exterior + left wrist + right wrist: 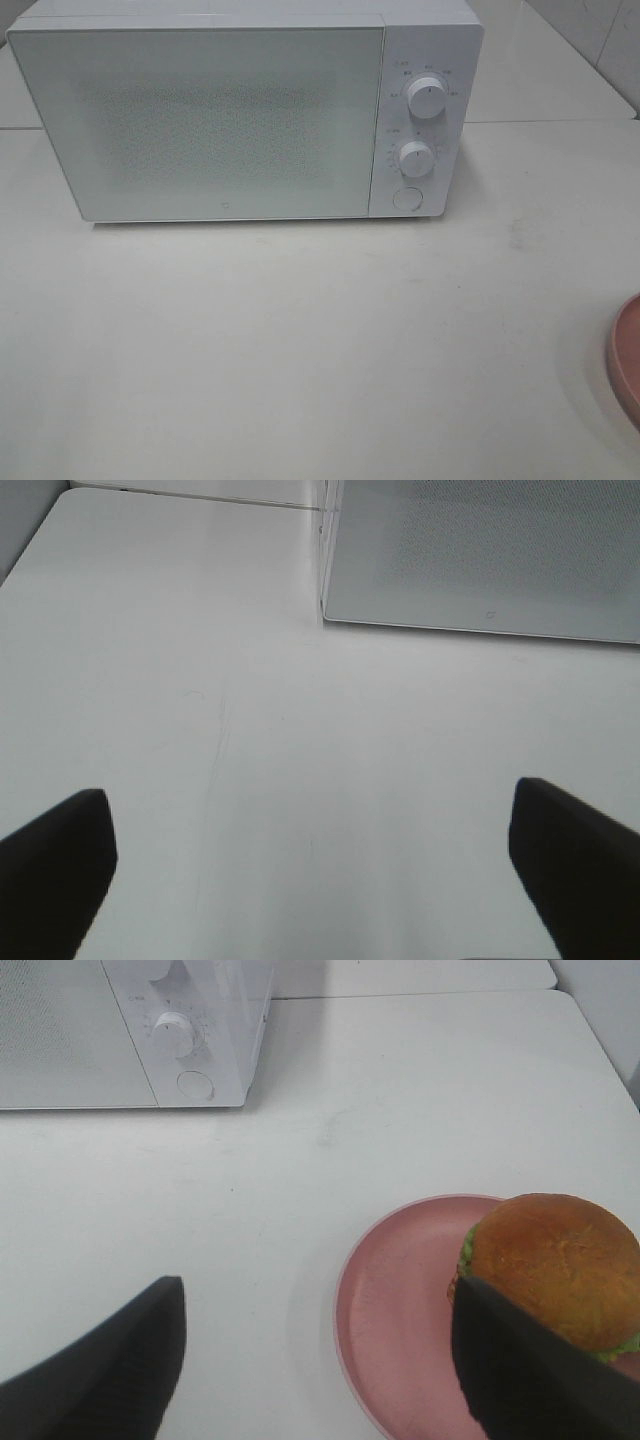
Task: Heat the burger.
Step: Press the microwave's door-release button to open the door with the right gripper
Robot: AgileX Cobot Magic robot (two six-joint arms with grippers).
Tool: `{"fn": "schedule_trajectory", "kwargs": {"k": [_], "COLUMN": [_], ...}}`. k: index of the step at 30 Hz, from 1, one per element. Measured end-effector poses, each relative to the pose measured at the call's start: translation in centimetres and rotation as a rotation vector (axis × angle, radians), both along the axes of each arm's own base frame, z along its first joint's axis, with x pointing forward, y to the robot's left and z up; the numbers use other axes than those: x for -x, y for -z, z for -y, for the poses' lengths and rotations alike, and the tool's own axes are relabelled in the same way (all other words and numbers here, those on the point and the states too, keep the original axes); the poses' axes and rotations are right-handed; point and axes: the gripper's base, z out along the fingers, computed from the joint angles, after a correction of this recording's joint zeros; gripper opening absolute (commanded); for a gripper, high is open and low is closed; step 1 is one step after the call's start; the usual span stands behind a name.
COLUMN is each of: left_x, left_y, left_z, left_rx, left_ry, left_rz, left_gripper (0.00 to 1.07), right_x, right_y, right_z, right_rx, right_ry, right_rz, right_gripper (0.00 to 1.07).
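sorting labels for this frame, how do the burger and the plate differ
Colour: the burger has a golden-brown bun with green lettuce; the plate is plain pink.
Shape: the burger is domed and tall; the plate is flat and shallow.
Width: the plate is wider than the burger, which sits on it.
Both are round.

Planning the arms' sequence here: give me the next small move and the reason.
Probably send the right gripper to press the round button below the dials, opening the microwave. The door is shut, the burger sits on the pink plate, and the left gripper, like the right, is open and empty.
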Motion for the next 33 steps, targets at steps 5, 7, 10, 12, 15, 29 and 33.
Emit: {"fn": "schedule_trajectory", "kwargs": {"k": [5, 7, 10, 12, 15, 29, 33], "left_x": [0.0, 0.0, 0.0, 0.0, 0.0, 0.0, 0.0], "left_y": [0.0, 0.0, 0.0, 0.0, 0.0, 0.0, 0.0], "left_z": [0.0, 0.0, 0.0, 0.0, 0.0, 0.0, 0.0], "left_rx": [0.0, 0.0, 0.0, 0.0, 0.0, 0.0, 0.0], "left_ry": [0.0, 0.0, 0.0, 0.0, 0.0, 0.0, 0.0], "left_rz": [0.0, 0.0, 0.0, 0.0, 0.0, 0.0, 0.0], "left_gripper": [1.0, 1.0, 1.0, 1.0, 1.0, 1.0, 1.0], "right_x": [0.0, 0.0, 0.0, 0.0, 0.0, -1.2, -2.7], "right_y": [0.0, 0.0, 0.0, 0.0, 0.0, -2.1, -2.3], "right_z": [0.0, 0.0, 0.0, 0.0, 0.0, 0.0, -0.1], "right_rx": [0.0, 0.0, 0.0, 0.0, 0.0, -0.003, -0.002], "right_ry": [0.0, 0.0, 0.0, 0.0, 0.0, 0.001, 0.002], "right_rz": [0.0, 0.0, 0.0, 0.0, 0.0, 0.003, -0.034], "right_gripper": [0.73, 0.73, 0.73, 0.73, 0.73, 0.73, 0.73]}}
